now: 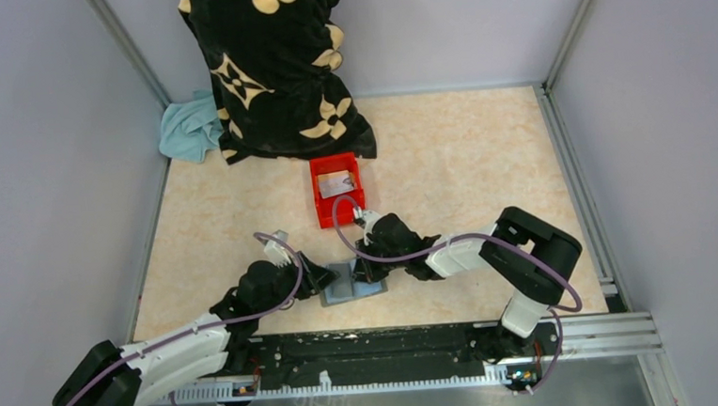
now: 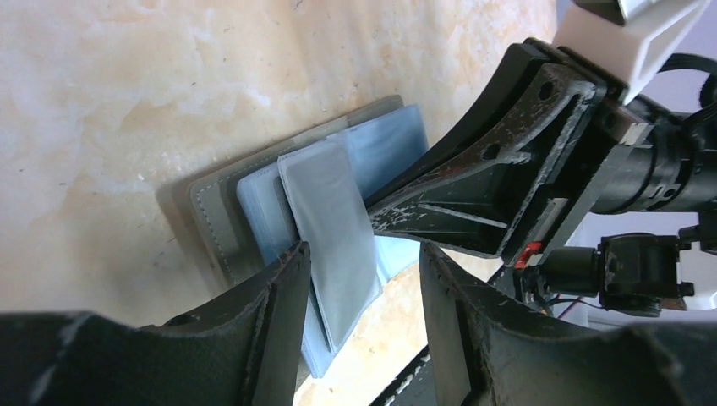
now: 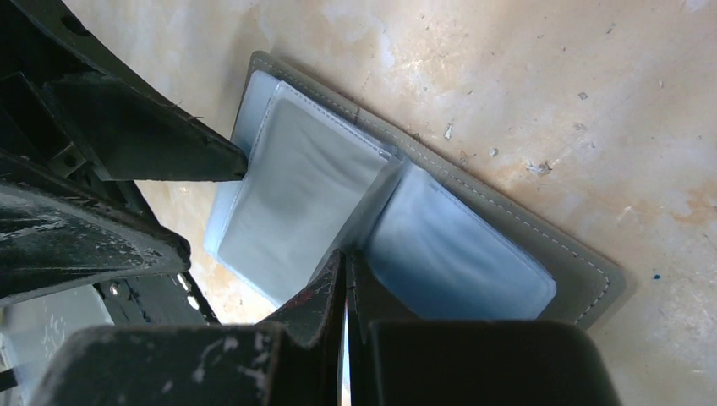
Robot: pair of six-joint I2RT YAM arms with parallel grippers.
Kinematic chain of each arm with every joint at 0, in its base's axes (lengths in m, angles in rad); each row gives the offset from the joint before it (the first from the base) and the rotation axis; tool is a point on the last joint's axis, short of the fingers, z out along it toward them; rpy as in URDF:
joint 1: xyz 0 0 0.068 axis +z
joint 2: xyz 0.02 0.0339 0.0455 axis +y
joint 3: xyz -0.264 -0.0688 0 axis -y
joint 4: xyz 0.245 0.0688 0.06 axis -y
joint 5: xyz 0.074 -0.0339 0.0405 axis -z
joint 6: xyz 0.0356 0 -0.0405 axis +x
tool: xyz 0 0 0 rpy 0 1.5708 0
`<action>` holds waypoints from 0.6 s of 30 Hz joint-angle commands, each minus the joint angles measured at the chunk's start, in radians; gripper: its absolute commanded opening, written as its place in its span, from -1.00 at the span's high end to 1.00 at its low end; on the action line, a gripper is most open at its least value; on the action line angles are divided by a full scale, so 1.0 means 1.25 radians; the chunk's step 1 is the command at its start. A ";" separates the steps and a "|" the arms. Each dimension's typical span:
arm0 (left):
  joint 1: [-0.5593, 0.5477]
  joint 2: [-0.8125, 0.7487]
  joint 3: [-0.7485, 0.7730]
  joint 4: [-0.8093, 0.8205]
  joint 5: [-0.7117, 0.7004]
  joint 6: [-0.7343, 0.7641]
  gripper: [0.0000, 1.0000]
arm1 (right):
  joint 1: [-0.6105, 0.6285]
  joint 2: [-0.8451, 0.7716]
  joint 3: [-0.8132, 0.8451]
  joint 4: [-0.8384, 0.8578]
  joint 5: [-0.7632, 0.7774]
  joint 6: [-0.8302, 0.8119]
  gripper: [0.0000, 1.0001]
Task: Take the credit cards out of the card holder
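On table [image 1: 484, 158]: one card holder [image 3: 473, 254] open | one credit card [image 1: 337, 183] in red bin [image 1: 317, 191] | left fingers [image 1: 327, 278] apart | right fingers [image 3: 342, 304] closed

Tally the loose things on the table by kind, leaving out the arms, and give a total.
Cloths: 2 (black flowered cloth, teal cloth)
Bins: 1 (red bin)
Card holders: 1 (grey card holder)
Cards outside the holder: 1 (pale card in the bin)
Total: 5

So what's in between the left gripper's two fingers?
In the left wrist view, nothing sits inside the open left gripper.
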 commanded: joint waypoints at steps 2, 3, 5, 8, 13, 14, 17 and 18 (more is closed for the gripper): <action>-0.005 0.002 -0.036 0.096 0.062 -0.024 -0.12 | -0.001 0.025 -0.004 0.026 0.004 0.000 1.00; -0.005 0.002 -0.033 0.101 0.067 -0.027 -0.12 | -0.003 0.024 -0.005 0.026 0.004 0.001 1.00; -0.005 0.004 -0.024 0.101 0.073 -0.023 -0.12 | -0.004 0.024 -0.006 0.027 0.003 0.000 1.00; -0.005 0.013 -0.019 0.099 0.070 -0.020 -0.12 | -0.005 0.021 -0.006 0.027 0.004 0.002 1.00; -0.005 0.048 -0.025 0.126 0.078 -0.023 -0.12 | -0.008 0.008 -0.013 0.023 0.008 0.002 1.00; -0.005 0.054 -0.025 0.132 0.081 -0.025 -0.12 | -0.010 0.008 -0.014 0.022 0.010 0.002 1.00; -0.005 0.068 -0.022 0.145 0.086 -0.024 -0.11 | -0.012 -0.025 -0.017 0.016 0.011 -0.001 1.00; -0.005 0.071 -0.022 0.149 0.087 -0.024 -0.11 | -0.014 -0.029 -0.018 0.013 0.011 -0.002 1.00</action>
